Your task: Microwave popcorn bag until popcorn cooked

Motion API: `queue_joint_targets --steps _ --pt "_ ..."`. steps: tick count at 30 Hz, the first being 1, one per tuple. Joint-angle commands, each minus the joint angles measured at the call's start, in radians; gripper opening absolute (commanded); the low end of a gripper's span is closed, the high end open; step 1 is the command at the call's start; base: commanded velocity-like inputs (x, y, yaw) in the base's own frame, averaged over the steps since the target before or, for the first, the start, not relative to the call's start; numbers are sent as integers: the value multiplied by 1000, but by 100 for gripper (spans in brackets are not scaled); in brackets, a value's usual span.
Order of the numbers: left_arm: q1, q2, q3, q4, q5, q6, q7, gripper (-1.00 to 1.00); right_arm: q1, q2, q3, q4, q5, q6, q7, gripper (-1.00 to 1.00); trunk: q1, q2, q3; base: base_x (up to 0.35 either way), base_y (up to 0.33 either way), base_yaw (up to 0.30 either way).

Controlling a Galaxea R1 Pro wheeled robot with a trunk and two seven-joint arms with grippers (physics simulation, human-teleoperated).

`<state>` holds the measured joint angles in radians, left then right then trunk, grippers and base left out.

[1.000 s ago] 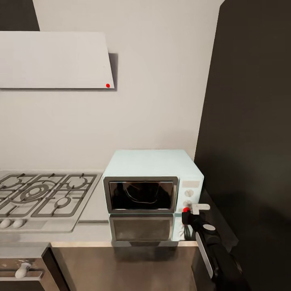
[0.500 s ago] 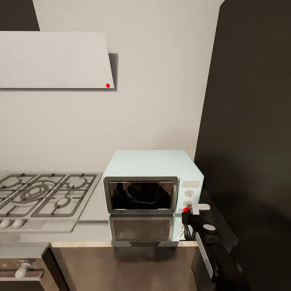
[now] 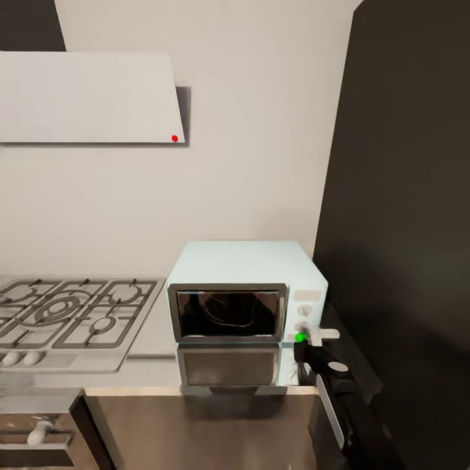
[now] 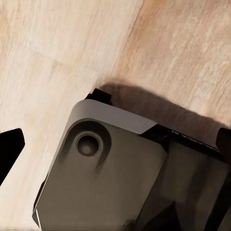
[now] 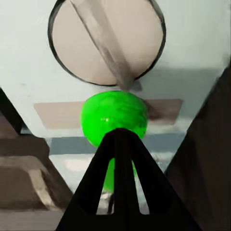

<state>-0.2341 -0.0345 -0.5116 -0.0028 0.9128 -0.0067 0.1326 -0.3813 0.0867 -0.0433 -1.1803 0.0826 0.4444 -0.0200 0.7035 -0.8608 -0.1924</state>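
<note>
The pale mint-blue microwave [image 3: 245, 294] stands on the grey countertop [image 3: 151, 336] with its dark glass door closed. Its indicator dot [image 3: 300, 337] glows green below the knobs. My right gripper [image 3: 304, 342] is shut, its tip touching that dot. In the right wrist view the joined black fingertips [image 5: 120, 139] press on the green dot [image 5: 113, 118] under a round knob [image 5: 107, 38]. My left gripper [image 4: 116, 144] hangs open over the wood floor [image 4: 72, 43]. The popcorn bag is hidden from view.
A steel gas hob [image 3: 72, 313] lies left of the microwave, under a flat grey range hood [image 3: 85, 98]. A tall dark cabinet [image 3: 405, 228] rises close on the right. The robot's own base [image 4: 110, 178] sits under the left gripper.
The microwave's indicator dot has turned from red to green. The head view has shifted very slightly; the right gripper stays at the dot.
</note>
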Motion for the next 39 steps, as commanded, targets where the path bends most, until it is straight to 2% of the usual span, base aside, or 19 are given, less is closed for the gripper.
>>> queue_joint_targets --steps 1,7,10,13,18,21,23,24,25,27,28,32,34,36,38,39 --pt "-1 0 -8 0 7 0 4 100 -1 1 -1 -3 9 7 1 -100 0 -1 -1 -340 0 0" --pt "-1 -2 -8 0 8 -1 4 100 -1 1 1 -14 9 40 3 -100 0 -1 -1 -345 0 0" --pt "-1 -2 -8 -1 6 -1 4 100 -1 2 5 -48 9 59 3 -100 0 -1 -1 -346 0 0" --pt "-1 -2 -8 -2 3 -1 4 100 -1 3 5 -107 9 160 4 -100 0 -1 -1 -346 0 0" --pt "-1 -2 -9 -2 2 0 4 100 -1 2 5 -140 9 278 5 -100 0 -1 -1 -346 0 0" --pt "-1 -2 -9 -2 -1 0 4 100 11 3 4 -126 1 320 5 -100 0 -1 -1 -346 0 0" --pt "-1 -2 -10 -2 -4 0 4 100 34 1 1 -88 -5 318 6 -100 0 -1 -1 -346 0 0" --pt "-1 -2 -10 -2 -4 0 4 100 52 -7 0 -37 -7 311 6 -100 0 -1 -1 -346 0 0" --pt "-1 -2 -10 -2 -4 0 4 100 62 -23 -1 35 -8 290 6 -100 0 -1 -1 -346 0 0" --pt "-1 -2 -9 -1 -3 0 4 100 71 -68 -1 268 -8 158 6 -100 0 -1 -1 -289 0 0" --pt "-1 -2 -9 -1 -2 1 4 100 72 -80 -1 365 -7 83 6 -100 0 -1 -1 -148 0 0" --pt "-1 1 -8 0 -1 1 4 100 73 -91 -1 747 0 -167 4 -100 0 -1 -1 -38 0 0" --pt "-1 1 -8 0 -1 1 4 100 73 -90 0 882 -2 -271 2 -100 0 -1 -1 -7 0 0" --pt "-1 3 -8 1 -2 1 4 100 64 -91 1 1166 -5 -496 1 -100 0 -1 -1 -1 0 0" --pt "-1 4 -8 1 -2 1 4 100 69 -91 0 1198 -9 -544 -1 -100 0 -1 -1 0 0 0" --pt "-1 4 -8 2 -2 1 4 100 103 -91 0 1206 -12 -558 -2 -100 0 -1 -1 0 0 0"
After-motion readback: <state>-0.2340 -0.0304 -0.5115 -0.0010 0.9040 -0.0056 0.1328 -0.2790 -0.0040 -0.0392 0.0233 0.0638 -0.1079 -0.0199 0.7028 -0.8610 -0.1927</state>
